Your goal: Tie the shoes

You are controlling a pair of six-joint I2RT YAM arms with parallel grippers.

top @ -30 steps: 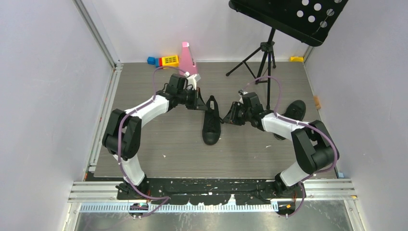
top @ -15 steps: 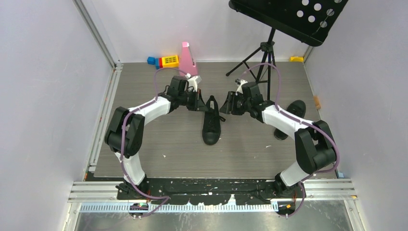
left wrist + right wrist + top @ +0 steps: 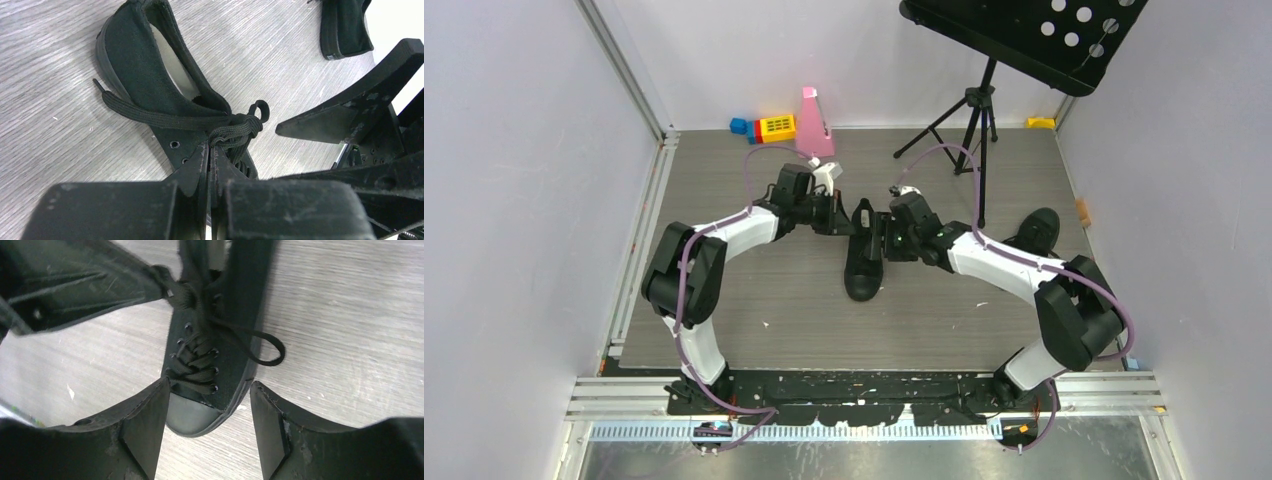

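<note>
Sneaker (image 3: pixel 864 264), all black canvas, rounded toe, thin black laces (image 3: pixel 193 367)

text: none legible | sneaker (image 3: pixel 864 268): no readable brand or label | numbers, signs: none legible

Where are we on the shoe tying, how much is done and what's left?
Done: the centre shoe is laced, with a rough knot at the top eyelets. In hand: the left gripper is shut on a lace beside that knot; the right gripper is open over the toe. Left: no bow shows, one lace end trails loose, and the second shoe lies apart.
</note>
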